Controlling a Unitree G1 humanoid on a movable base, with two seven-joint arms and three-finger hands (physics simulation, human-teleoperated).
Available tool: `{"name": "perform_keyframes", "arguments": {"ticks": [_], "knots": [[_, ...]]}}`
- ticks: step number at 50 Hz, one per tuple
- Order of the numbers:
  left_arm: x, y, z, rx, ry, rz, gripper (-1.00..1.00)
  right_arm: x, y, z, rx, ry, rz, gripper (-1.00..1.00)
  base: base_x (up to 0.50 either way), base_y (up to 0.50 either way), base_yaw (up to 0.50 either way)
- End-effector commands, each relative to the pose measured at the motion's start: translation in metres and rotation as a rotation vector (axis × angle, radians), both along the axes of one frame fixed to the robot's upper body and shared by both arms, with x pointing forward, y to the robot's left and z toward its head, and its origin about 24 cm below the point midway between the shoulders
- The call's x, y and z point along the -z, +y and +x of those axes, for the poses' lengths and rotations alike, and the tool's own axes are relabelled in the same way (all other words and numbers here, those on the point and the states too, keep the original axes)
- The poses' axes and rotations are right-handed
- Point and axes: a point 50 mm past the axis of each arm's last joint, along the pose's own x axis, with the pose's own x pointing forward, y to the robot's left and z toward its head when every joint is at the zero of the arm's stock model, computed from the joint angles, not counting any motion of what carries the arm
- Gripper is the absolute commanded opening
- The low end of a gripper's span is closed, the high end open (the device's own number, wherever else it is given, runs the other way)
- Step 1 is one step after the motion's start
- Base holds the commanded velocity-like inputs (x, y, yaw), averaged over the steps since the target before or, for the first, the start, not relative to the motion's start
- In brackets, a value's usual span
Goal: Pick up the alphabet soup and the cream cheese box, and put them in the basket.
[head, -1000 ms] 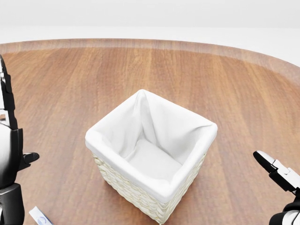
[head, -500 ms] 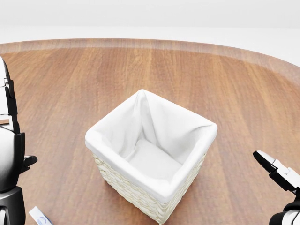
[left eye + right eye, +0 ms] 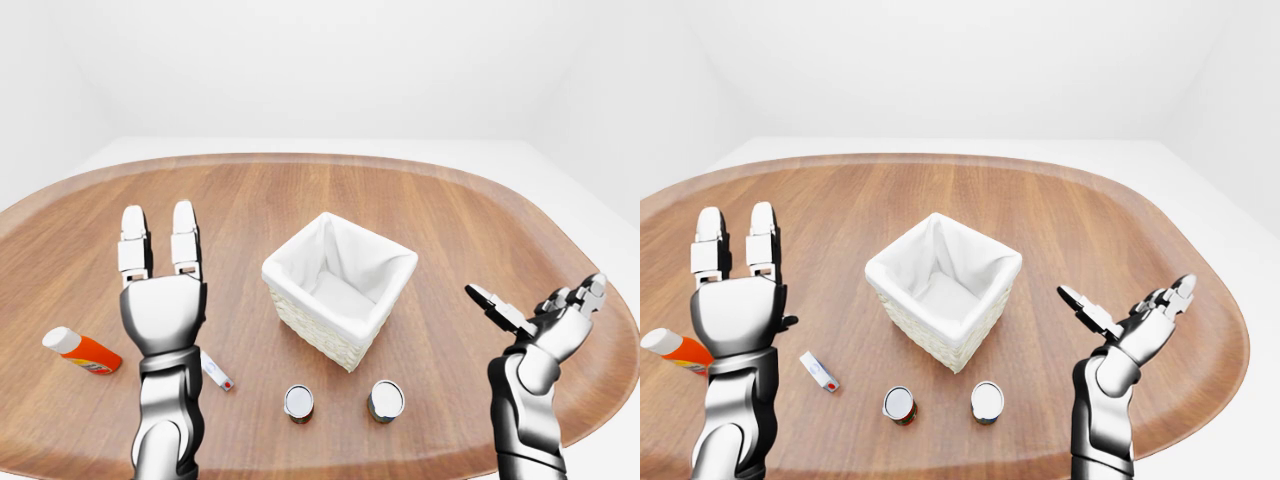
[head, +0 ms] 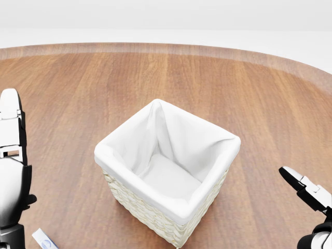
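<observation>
basket (image 3: 340, 290) empty | two cans (image 3: 299, 401) below | both hands' fingers (image 3: 184, 238) spread

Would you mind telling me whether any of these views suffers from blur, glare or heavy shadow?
Left-eye view: sharp and evenly lit, with no visible shadows under the two cans and the basket. Head view: equally sharp, no glare on the wooden table, though the left hand is cropped by the frame's edge. Right-eye view: the same soft lighting, nothing out of focus.

Bright, even, shadowless light — sharp renders, wide eye views bending the edges.
</observation>
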Motion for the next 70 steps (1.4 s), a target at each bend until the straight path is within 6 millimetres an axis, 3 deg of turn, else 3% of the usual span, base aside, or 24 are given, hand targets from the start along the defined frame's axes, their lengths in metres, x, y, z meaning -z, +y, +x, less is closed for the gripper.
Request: {"name": "perform_keyframes", "arguments": {"ticks": [1,24,29,37,58,70], "knots": [[0.005,-0.003,-0.015,-0.018,0.088,0.008,1.00,0.000,0.000,0.000,-0.001,0.000,-0.004,1.00,0.00,0.00,0.00],[0.058,-0.003,-0.008,-0.021,0.357,0.070,1.00,0.000,0.001,0.001,-0.002,0.005,-0.006,1.00,0.00,0.00,0.00],[0.068,0.002,-0.011,-0.034,0.403,0.075,1.00,0.001,0.001,0.001,-0.003,0.008,-0.005,1.00,0.00,0.00,0.00],[0.060,0.005,-0.020,-0.034,0.398,0.065,1.00,0.002,0.000,0.002,-0.004,0.014,-0.004,1.00,0.00,0.00,0.00],[0.111,-0.001,-0.035,0.037,0.572,0.049,1.00,0.003,0.000,0.002,-0.003,0.017,-0.005,1.00,0.00,0.00,0.00],[0.136,0.006,-0.040,-0.006,0.639,0.083,1.00,0.002,0.001,0.002,-0.004,0.012,-0.006,1.00,0.00,0.00,0.00]]}}
